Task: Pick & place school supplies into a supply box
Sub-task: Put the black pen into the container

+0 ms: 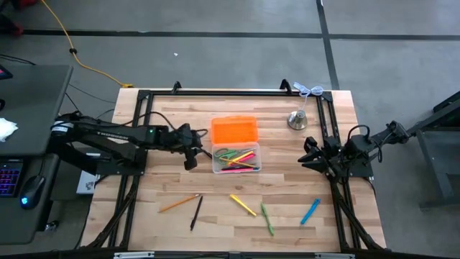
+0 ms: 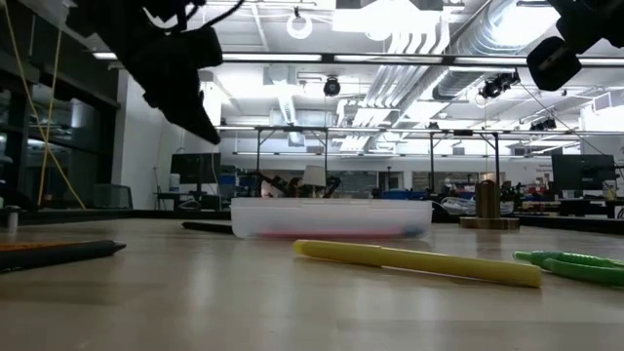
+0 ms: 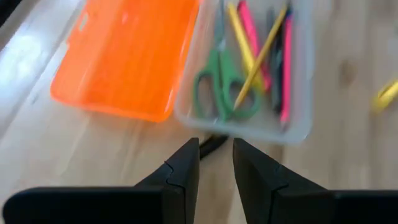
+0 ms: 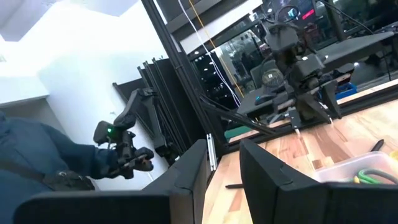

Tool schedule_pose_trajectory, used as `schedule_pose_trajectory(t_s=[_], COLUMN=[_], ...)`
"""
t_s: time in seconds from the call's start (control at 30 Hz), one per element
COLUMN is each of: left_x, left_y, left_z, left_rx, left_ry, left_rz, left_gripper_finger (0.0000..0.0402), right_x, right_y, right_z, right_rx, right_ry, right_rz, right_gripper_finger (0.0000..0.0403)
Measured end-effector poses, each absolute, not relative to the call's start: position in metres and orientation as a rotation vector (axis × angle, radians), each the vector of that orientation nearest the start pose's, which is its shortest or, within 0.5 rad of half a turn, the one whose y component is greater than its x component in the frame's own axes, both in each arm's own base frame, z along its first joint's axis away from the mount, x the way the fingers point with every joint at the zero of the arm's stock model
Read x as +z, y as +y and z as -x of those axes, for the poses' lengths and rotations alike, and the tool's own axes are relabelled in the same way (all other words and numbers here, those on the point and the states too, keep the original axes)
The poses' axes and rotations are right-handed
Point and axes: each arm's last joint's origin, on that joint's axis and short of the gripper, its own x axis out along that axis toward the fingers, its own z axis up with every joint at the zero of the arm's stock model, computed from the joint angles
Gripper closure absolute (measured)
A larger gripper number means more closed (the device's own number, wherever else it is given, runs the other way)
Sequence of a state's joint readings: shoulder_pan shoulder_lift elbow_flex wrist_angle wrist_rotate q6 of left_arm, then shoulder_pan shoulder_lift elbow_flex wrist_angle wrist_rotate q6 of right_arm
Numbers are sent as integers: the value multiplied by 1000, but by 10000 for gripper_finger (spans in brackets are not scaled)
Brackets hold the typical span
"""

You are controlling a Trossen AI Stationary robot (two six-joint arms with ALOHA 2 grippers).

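The supply box (image 1: 236, 160) is a clear tray with its orange lid (image 1: 234, 131) lying open on its far side. Inside lie green-handled scissors (image 3: 219, 87) and pink, yellow and dark pens (image 3: 273, 56). An orange pencil (image 1: 180, 203), a black pen (image 1: 196, 212), a yellow marker (image 1: 242, 204), a green marker (image 1: 267, 219) and a blue marker (image 1: 310, 211) lie flat on the near half of the table. My left gripper (image 3: 216, 152) hangs open just left of the box, tilted down toward it, with nothing between its fingers. My right gripper (image 4: 222, 152) is open and raised by the table's right edge.
A silver bell (image 1: 297, 120) stands right of the lid at the back. A dark, thin thing (image 3: 211, 144) lies on the table against the box's left side. A black frame (image 1: 144, 97) edges the table. A person's dark sleeve (image 4: 37, 165) shows beyond the table.
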State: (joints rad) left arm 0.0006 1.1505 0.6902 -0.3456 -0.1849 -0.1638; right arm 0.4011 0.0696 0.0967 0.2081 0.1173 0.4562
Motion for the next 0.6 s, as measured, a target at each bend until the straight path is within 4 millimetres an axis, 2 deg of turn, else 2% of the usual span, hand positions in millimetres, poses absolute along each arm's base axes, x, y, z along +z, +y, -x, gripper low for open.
schedule_pose_trajectory(t_s=[0.23,0.47,0.6], left_x=[215,214,213], left_y=[7,7,7], left_z=[-224,-224,-226], left_rx=[207,127,112], left_ry=[973,998,1000], left_rz=[-142,-290,-317], left_gripper_finger=[273,273,273], right_x=[211,211,212], right_y=[33,33,32], right_z=[-88,-88,-88], right_rx=[326,313,298], right_ry=[-160,-164,-171], right_rz=[-528,-533,-535], right_gripper_finger=[329,329,329])
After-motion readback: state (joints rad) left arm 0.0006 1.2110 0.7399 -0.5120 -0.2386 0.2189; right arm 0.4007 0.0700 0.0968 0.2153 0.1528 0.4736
